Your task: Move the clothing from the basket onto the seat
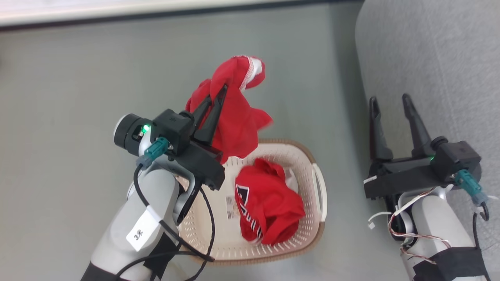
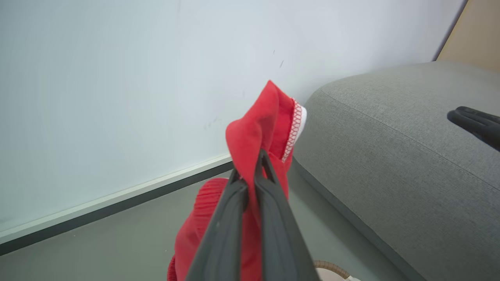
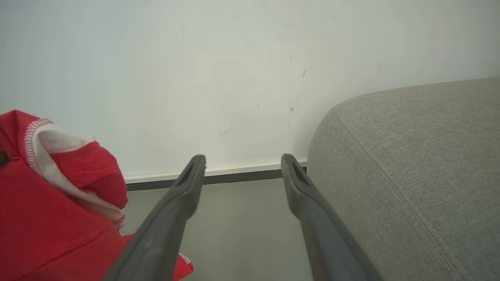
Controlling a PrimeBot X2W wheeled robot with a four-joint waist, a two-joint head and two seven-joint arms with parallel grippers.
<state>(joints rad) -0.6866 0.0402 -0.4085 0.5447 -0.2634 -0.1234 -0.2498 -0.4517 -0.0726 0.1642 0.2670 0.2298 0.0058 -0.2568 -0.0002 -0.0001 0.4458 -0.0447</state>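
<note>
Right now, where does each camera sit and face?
Head view: above, looking down on the basket, lifted red garment and sofa; left gripper and right gripper show.
Left wrist view: along the left gripper, shut on that garment, toward wall and sofa.
Right wrist view: along the open right gripper, toward the wall.
Both wrist views share garment, sofa, wall.

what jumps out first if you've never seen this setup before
A bright red garment hangs pinched in the shut left gripper, lifted above the cream basket in the middle of the head view. A second red garment with lettering lies crumpled inside the basket. At the right, the right gripper stands open and empty by the edge of the grey sofa.
</note>
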